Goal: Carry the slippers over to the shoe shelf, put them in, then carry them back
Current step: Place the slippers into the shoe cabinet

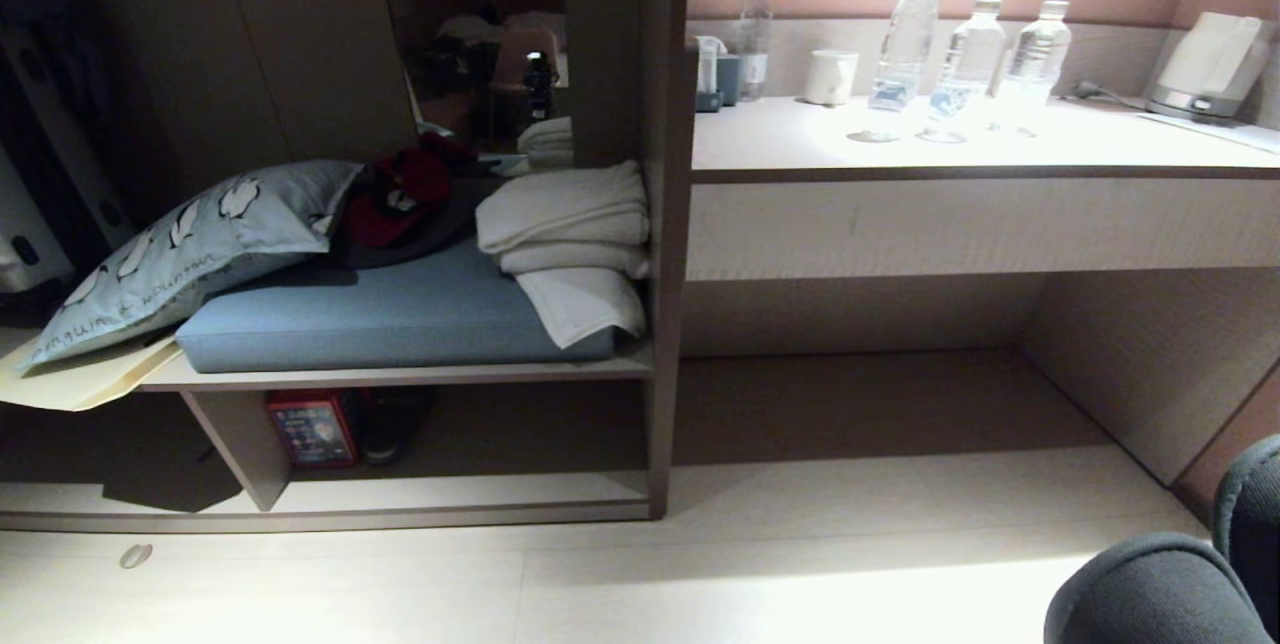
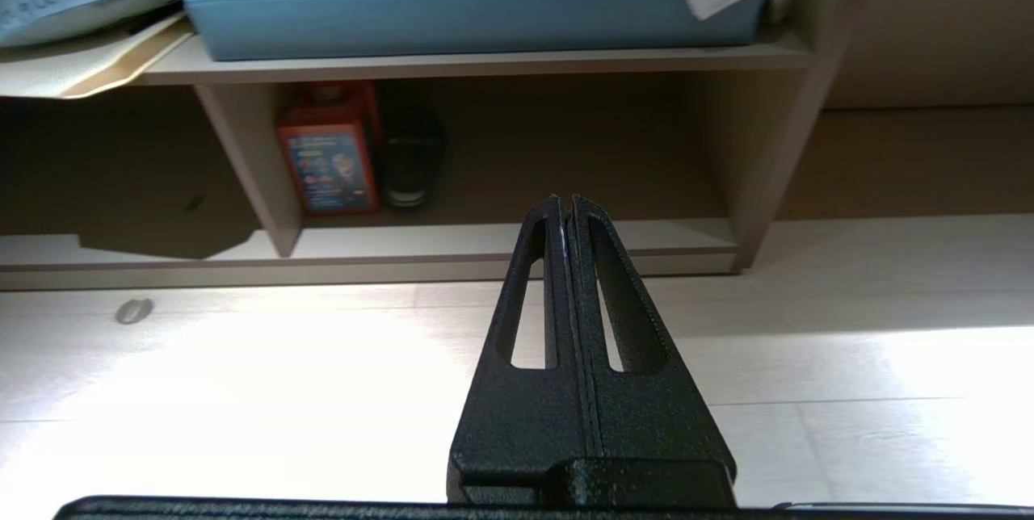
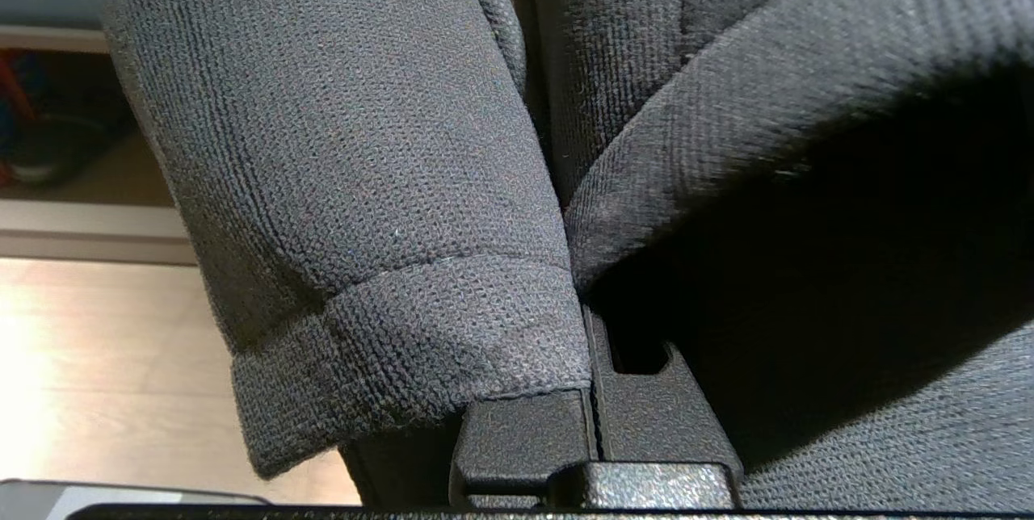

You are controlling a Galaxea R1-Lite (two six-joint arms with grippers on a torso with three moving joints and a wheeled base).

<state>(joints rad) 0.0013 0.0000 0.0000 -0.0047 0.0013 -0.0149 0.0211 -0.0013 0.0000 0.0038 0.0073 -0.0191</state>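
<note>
The dark charcoal slippers [image 1: 1160,594] show at the lower right corner of the head view, lifted off the floor. In the right wrist view the slippers [image 3: 347,140] drape over both sides of my right gripper [image 3: 595,342], which is shut on them; its fingertips are hidden in the fabric. The shoe shelf [image 1: 460,489], a low cubby with a pale base board, lies ahead to the left under the cushioned board. My left gripper [image 2: 564,201] is shut on nothing and hangs above the floor, pointing at the shoe shelf [image 2: 485,241].
Inside the shelf, by the short divider [image 1: 240,444], stand a red box [image 1: 312,427] and a black shoe [image 1: 392,424]. Above lie a blue cushion [image 1: 380,319], a pillow [image 1: 190,244] and folded towels [image 1: 565,224]. The desk [image 1: 980,149] with water bottles is at right.
</note>
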